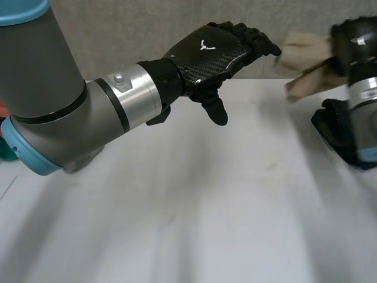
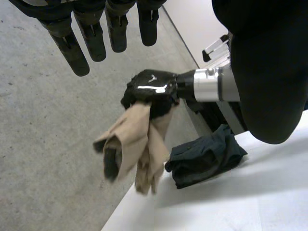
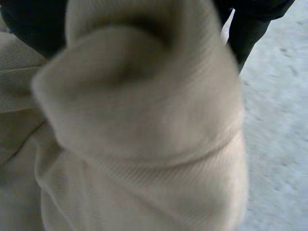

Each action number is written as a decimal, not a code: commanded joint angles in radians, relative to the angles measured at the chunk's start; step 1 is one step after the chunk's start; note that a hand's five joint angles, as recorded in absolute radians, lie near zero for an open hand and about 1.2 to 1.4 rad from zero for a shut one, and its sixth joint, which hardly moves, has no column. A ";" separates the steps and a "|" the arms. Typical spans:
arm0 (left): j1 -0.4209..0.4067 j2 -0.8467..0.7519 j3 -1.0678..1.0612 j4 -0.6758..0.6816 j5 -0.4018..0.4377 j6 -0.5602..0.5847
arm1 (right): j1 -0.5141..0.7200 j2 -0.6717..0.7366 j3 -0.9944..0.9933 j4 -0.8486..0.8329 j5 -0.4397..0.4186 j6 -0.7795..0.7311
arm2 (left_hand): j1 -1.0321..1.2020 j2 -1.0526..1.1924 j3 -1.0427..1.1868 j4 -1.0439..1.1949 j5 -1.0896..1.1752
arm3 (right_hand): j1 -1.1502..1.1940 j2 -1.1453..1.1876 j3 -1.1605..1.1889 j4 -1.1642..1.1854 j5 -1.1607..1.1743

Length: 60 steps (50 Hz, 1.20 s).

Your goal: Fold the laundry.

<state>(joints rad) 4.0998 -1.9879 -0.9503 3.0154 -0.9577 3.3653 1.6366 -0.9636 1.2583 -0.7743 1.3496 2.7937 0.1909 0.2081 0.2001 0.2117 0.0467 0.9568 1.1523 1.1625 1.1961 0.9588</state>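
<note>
Though the bunched beige cloth (image 2: 134, 139) hid its fingers in the right wrist view, the right hand (image 2: 153, 91) was clamped on the cloth's top, hanging past the white table (image 1: 177, 206) edge, over grey floor (image 2: 48, 144). A folded dark garment (image 2: 204, 161) lay on the table near that hand. The left hand (image 1: 206, 56) hovered above the table, fingers straight and apart.

No words or numbers can be read. A small white emblem without lettering marks the glossy back of the left hand (image 1: 206, 56). A similar white mark sits on the back of the right hand (image 2: 151, 91).
</note>
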 commanded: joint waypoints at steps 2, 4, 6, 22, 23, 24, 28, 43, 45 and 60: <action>-0.004 -0.003 -0.024 0.000 0.000 -0.006 | -0.240 0.150 -0.164 -0.003 -0.176 0.201 | -0.013 -0.030 -0.022 -0.033 -0.043 | 0.439 0.244 0.234 0.200 0.263; -0.006 -0.003 -0.031 0.000 0.002 -0.006 | -0.282 0.186 -0.180 -0.003 -0.210 0.217 | -0.013 -0.030 -0.022 -0.033 -0.043 | 0.439 0.244 0.234 0.200 0.263; -0.007 -0.005 -0.038 0.000 0.002 -0.006 | -0.343 0.247 -0.200 -0.005 -0.270 0.225 | -0.013 -0.030 -0.022 -0.033 -0.043 | 0.439 0.244 0.234 0.200 0.263; -0.015 -0.002 -0.087 -0.001 0.000 0.000 | -0.567 0.408 -0.177 -0.003 -0.652 0.236 | -0.010 -0.027 -0.019 -0.031 -0.040 | 0.439 0.244 0.234 0.200 0.263; -0.016 -0.002 -0.087 -0.001 0.000 0.000 | -0.573 0.398 -0.174 -0.003 -0.662 0.236 | -0.010 -0.027 -0.019 -0.031 -0.040 | 0.439 0.244 0.234 0.200 0.263; -0.016 -0.002 -0.087 -0.001 0.000 0.000 | -0.580 0.387 -0.169 -0.003 -0.670 0.237 | -0.010 -0.027 -0.019 -0.031 -0.040 | 0.439 0.244 0.234 0.200 0.263; -0.016 0.015 -0.087 0.000 0.000 -0.006 | -0.601 0.324 -0.143 0.021 -0.675 0.236 | -0.010 -0.027 -0.019 -0.031 -0.040 | -0.782 -0.978 -0.988 -1.022 -0.959; -0.064 0.040 -0.090 0.000 0.002 -0.009 | -0.754 0.051 -0.031 0.610 -0.514 -0.033 | -0.013 -0.030 -0.022 -0.033 -0.043 | -0.782 -0.978 -0.988 -1.022 -0.959; -0.067 0.044 -0.093 0.000 0.002 -0.009 | -0.780 0.023 -0.040 0.651 -0.447 -0.106 | -0.016 -0.033 -0.025 -0.036 -0.046 | -0.782 -0.978 -0.988 -1.022 -0.959; -0.064 0.139 -0.062 0.069 -0.068 -0.066 | -0.439 -0.289 0.058 0.422 -0.155 -0.112 | -0.007 -0.024 -0.016 -0.028 -0.037 | -0.782 -0.978 -0.988 -1.022 -0.959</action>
<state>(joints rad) 4.0254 -1.8994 -1.0337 3.0431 -0.9632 3.3460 0.9857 -1.1041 1.1925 -0.1753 1.2135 2.5769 0.1909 0.2081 0.2001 0.2116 0.0467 0.2180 0.2069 0.2021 0.2017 0.0415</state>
